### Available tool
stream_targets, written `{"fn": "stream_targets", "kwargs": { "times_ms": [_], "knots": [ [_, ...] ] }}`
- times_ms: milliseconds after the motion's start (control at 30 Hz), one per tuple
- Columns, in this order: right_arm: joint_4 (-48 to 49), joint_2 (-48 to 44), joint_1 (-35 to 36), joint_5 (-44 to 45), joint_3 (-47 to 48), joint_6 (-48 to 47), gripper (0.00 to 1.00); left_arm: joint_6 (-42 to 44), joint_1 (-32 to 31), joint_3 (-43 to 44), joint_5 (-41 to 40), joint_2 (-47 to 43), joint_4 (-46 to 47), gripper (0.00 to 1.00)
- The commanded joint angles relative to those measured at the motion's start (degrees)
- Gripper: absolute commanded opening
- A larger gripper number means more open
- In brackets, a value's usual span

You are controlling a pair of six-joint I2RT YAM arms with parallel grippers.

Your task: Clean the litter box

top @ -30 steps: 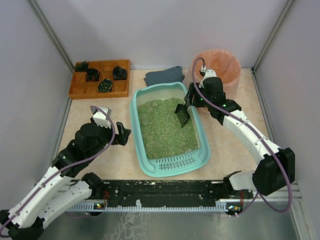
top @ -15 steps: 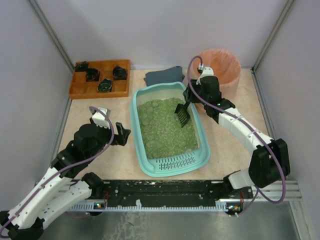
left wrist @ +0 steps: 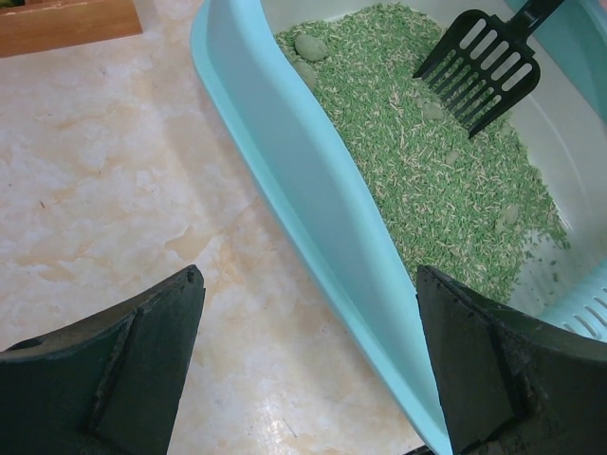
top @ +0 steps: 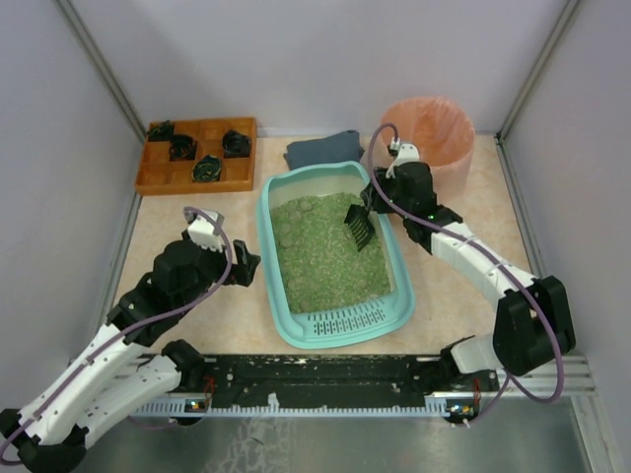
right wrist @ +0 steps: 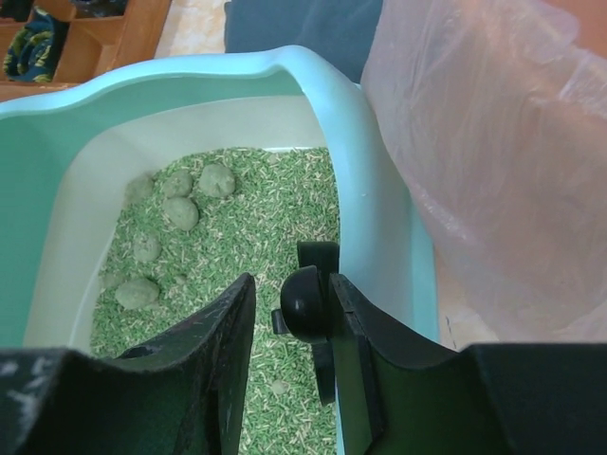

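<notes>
My right gripper [right wrist: 289, 308] is closing on the scoop [top: 359, 229] handle
Litter box [top: 263, 236] sits mid-table, scoop head inside it towards its 1 o'clock corner; my left gripper [top: 245, 266] gapes wide at its 9 o'clock

- The litter box [top: 264, 236] is a large, light teal plastic tray, rectangular with rounded corners. It sits flat and upright on the bench [top: 168, 212], near the middle.
- Its long axis runs from near to far, a little skewed, with the near end set further right than the far end.
- Its rim is broad and rolls outward, and the inner walls look paler than the outside.
- 1 slotted grille [top: 345, 320] in the same teal spans the near end.
- Green granular litter [top: 320, 256] covers most of the floor, and pale bare floor shows along the right side.
- Several rounded, litter-coated clumps [right wrist: 216, 179] lie on the litter toward the far left corner.
</notes>
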Motion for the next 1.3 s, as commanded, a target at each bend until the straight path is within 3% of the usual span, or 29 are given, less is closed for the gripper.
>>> {"fn": "stream_targets", "kwargs": {
  "times_ms": [0,467,833,1267],
  "knots": [
    [5.75,-4.06,0.22,-3.07,-0.33,-0.09,0.37,0.39,-0.29,-0.21,-0.09,-0.55,0.9,0.97],
    [3.64,-1.55,0.23,-6.31,0.95,-1.85,0.36,1.75,-0.3,0.17,0.0,4.86,1.56,0.98],
    [2.65,0.81,2.61,-2.84,0.45,-3.49,0.32,1.39,-0.29,0.0,-0.32,4.33,1.66,0.98],
    [-0.76,4.17,4.01,3.6,5.5,-6.32,0.13,1.12,-0.29,0.33,-0.1,7.18,1.15,0.98]
  ]
}}
